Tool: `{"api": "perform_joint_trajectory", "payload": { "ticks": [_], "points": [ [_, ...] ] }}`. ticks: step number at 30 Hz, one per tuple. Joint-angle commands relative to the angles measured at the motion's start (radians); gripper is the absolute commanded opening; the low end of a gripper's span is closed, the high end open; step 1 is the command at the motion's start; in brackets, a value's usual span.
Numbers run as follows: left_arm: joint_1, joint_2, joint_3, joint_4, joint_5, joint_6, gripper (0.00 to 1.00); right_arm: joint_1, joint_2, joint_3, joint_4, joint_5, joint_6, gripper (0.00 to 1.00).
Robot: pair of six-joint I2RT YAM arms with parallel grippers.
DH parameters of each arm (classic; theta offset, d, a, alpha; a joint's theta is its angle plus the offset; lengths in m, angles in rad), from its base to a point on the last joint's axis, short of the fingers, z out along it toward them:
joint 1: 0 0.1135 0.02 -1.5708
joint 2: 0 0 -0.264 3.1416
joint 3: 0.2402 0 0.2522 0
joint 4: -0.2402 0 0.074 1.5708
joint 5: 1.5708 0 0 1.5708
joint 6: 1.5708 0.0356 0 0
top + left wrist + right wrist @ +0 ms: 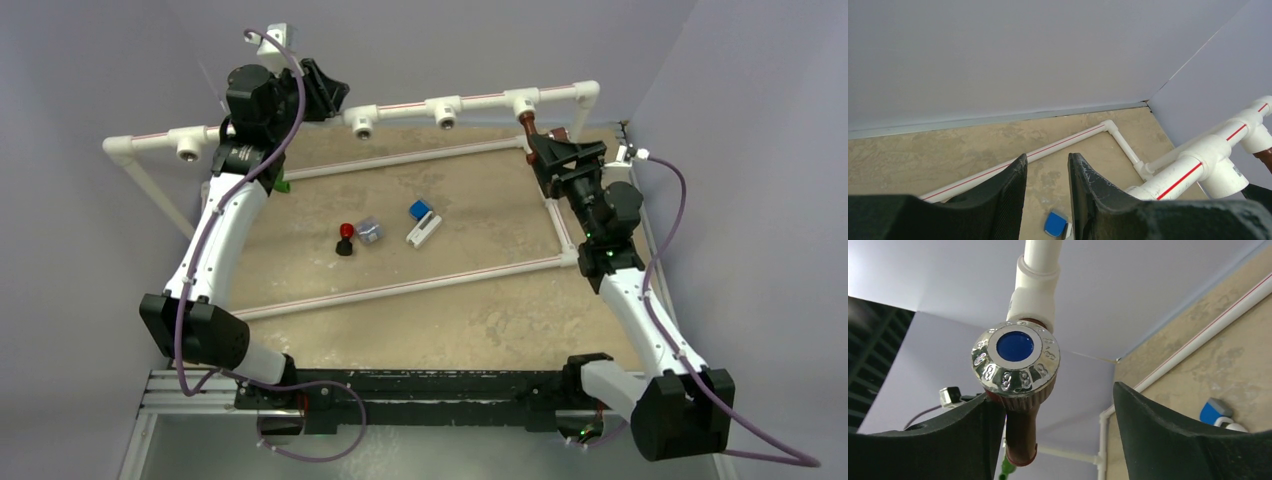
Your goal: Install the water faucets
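Observation:
The reddish-brown faucet [527,127] hangs from the right tee [520,102] of the raised white pipe rail. In the right wrist view its brown spout [1020,432] points down under a chrome cap with a blue centre [1015,360]. My right gripper [553,150] [1055,400] is open around it; the left finger [968,435] touches the faucet body and the right finger stands well clear. The green faucet [284,183] shows partly beside my left arm, and as a green tip in the right wrist view [1007,467]. My left gripper [325,95] [1048,160] is up by the rail, jaws apart and empty.
The rail [400,110] carries several open tees [1218,172]. A low white pipe frame [400,290] lies on the tan mat. Inside it lie a red-and-black knob [345,238], a small grey block [370,231] and a blue-white block [423,222] [1055,223]. Walls stand close behind and to the right.

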Motion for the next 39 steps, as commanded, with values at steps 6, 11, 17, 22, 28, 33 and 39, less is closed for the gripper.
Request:
{"api": "perform_joint_trajectory", "payload": {
  "ticks": [6,11,17,22,28,33,39],
  "points": [
    [-0.002,0.013,-0.030,-0.118,0.013,0.014,0.34,0.000,-0.096,0.095,-0.296,0.039,-0.409,0.81],
    [-0.002,0.015,-0.028,-0.119,0.012,0.015,0.34,-0.001,-0.153,0.163,-0.410,0.038,-0.601,0.81],
    [-0.002,0.009,-0.032,-0.119,0.008,0.020,0.34,0.001,-0.240,0.256,-0.513,0.021,-0.927,0.81],
    [-0.002,0.010,-0.026,-0.118,0.017,0.014,0.34,0.014,-0.282,0.282,-0.529,0.066,-1.206,0.80],
    [-0.002,0.004,-0.032,-0.118,0.017,0.016,0.34,0.096,-0.277,0.320,-0.624,-0.011,-1.632,0.82],
    [-0.002,0.006,-0.039,-0.115,0.021,0.016,0.34,0.226,-0.265,0.325,-0.727,0.156,-1.971,0.82],
    [-0.002,0.009,-0.040,-0.112,0.026,0.014,0.34,0.268,-0.334,0.193,-0.538,0.330,-2.308,0.84]
  ]
}}
